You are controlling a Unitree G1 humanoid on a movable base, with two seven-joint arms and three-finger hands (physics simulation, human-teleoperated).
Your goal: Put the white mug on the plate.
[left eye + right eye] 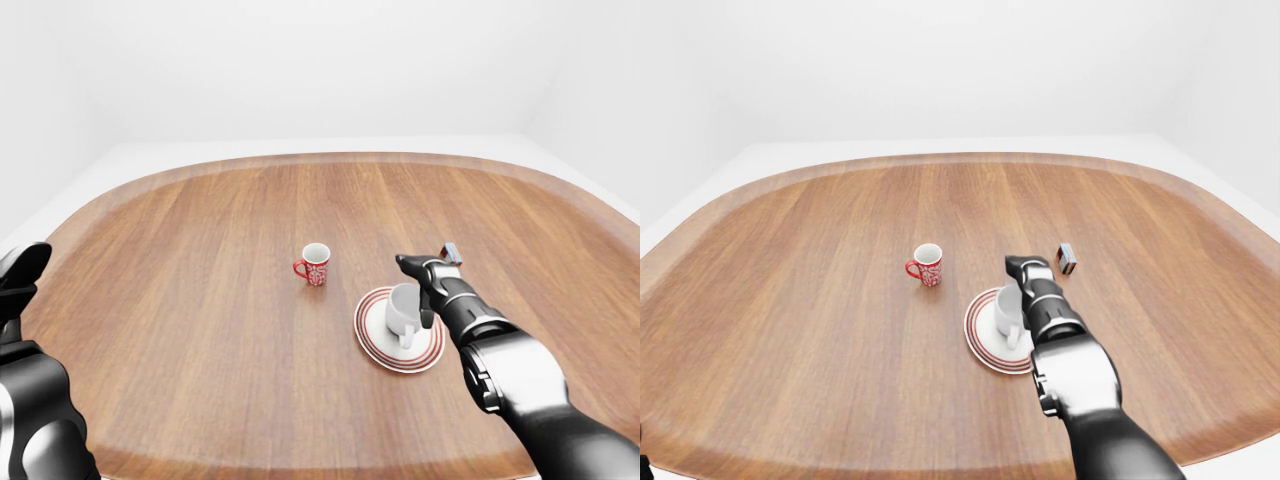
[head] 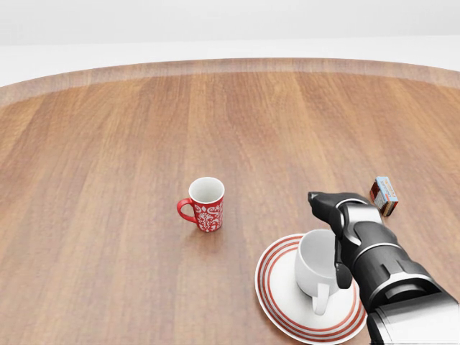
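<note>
The white mug (image 2: 315,267) stands upright on the red-ringed white plate (image 2: 277,305), at the lower right of the head view, its handle pointing to the bottom edge. My right hand (image 2: 328,239) reaches in from the lower right and sits at the mug's right side. Its upper fingers (image 2: 323,199) stretch over the rim and one finger (image 2: 343,269) hangs down along the wall, without closing round the mug. My left hand (image 1: 22,272) is low at the left edge of the left-eye view, far from the mug, fingers extended and empty.
A red patterned mug (image 2: 206,203) stands left of and above the plate. A small red and blue box (image 2: 384,195) lies just right of my right hand. Everything rests on a wide rounded wooden table (image 2: 108,180).
</note>
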